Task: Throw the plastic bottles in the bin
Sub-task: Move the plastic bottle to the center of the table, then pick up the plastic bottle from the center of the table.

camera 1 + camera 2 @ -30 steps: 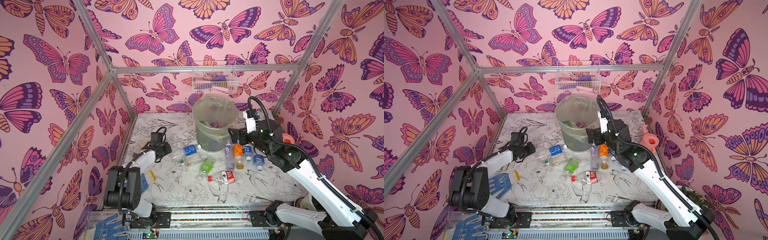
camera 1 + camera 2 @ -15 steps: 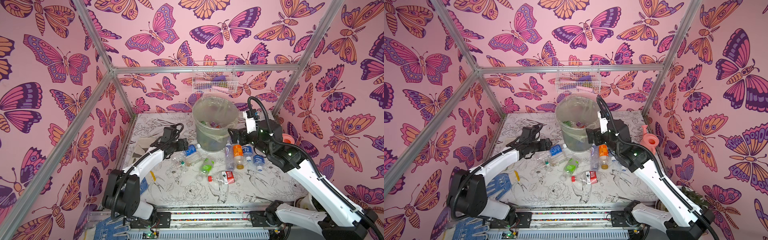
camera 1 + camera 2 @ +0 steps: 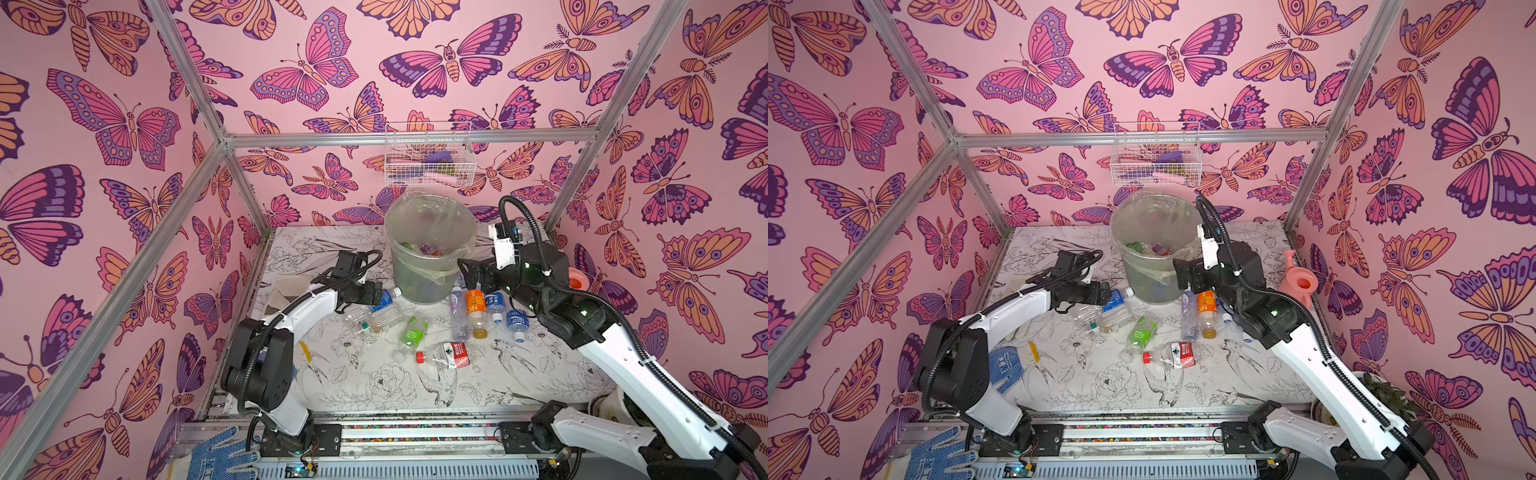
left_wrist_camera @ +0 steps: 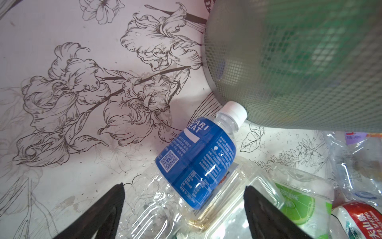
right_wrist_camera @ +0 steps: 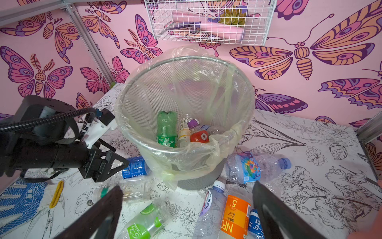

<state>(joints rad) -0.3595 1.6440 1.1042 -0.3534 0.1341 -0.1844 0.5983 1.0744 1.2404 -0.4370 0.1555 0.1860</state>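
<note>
Just ahead of the left claw (image 4: pixel 184 185) lies a bottle (image 4: pixel 198 157), resting across other bottles (image 4: pixel 155 207), its cap (image 4: pixel 235 111) seemingly touching the bin (image 4: pixel 289 62) beyond. Below the right claw (image 5: pixel 186 184) lie more bottles (image 5: pixel 235 215); the bin stands ahead of it, several bottles (image 5: pixel 166 132) inside.

We see open air over the bin (image 3: pixel 409 282); bottles (image 3: pixel 475 307) crowd its near side; basket (image 3: pixel 428 166) hangs above, behind.

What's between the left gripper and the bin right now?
The blue-label bottle, lying on its side, white cap toward the bin base, other end by the open left gripper. Clearest in the left wrist view.
</note>
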